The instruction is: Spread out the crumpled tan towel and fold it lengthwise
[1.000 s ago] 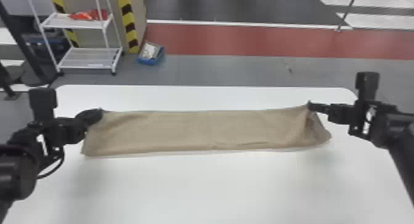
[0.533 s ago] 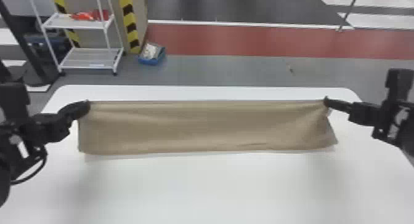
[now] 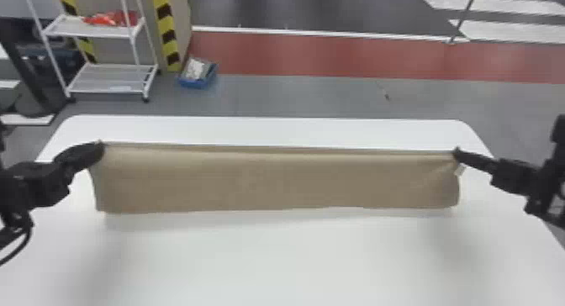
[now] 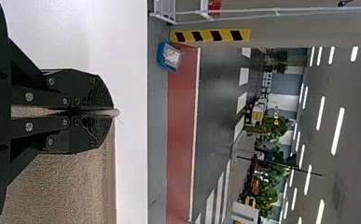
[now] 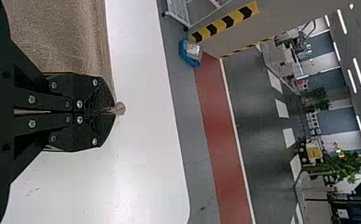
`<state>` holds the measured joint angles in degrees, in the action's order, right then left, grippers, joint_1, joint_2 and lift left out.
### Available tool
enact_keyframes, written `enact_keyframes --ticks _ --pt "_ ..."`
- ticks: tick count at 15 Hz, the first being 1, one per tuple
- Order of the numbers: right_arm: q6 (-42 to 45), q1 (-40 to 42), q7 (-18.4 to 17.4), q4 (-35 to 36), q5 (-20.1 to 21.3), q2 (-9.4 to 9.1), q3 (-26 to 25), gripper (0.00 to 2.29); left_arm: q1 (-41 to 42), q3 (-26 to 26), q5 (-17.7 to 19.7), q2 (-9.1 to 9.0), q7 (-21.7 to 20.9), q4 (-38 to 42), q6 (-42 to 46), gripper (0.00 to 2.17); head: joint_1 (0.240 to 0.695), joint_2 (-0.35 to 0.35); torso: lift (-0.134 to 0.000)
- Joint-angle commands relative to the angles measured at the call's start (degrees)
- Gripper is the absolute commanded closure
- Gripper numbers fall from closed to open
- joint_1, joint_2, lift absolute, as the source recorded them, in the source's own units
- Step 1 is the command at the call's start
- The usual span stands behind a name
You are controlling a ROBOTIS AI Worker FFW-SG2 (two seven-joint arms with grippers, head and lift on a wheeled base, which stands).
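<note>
With both grippers — left and right — pinching the tan towel by its far corners above the white table, the step wants even tension and matched heights — lest the edge sag or slip.

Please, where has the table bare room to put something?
Bare: the table nearer than the towel, and the strip between towel and far edge. Crowded: the band from left gripper to right gripper, where the towel is stretched.
</note>
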<state>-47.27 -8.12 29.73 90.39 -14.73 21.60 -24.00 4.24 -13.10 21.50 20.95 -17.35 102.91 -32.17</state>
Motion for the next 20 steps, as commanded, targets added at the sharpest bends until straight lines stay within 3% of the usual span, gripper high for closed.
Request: enact_keyframes --ticks 1,10,14,20 --pt "2.5 -0.8 -0.6 -2.4 0.9 -0.51 2.1 1.47 -1.7 3.2 -2.5 -0.56 0.6 -1.8 0.0 1.09 0.695 -0.097 -0.124" --pt "9.0 -3.5 -3.4 -8.6 2.0 -0.69 4.0 1.47 -6.4 7.2 -6.0 -1.00 2.3 -10.1 3.0 1.09 0.695 -0.113 -0.124" --pt "10.6 -5.2 -4.9 -11.2 2.4 -0.77 6.2 1.47 -7.4 7.9 -6.7 -1.35 2.9 -11.3 5.1 1.09 0.695 -0.108 -0.124" --pt "15.5 -8.5 -6.6 -18.1 6.7 -1.57 12.5 1.40 -10.3 11.3 -8.0 -1.35 4.2 -17.7 9.2 1.01 0.695 -0.091 -0.124"
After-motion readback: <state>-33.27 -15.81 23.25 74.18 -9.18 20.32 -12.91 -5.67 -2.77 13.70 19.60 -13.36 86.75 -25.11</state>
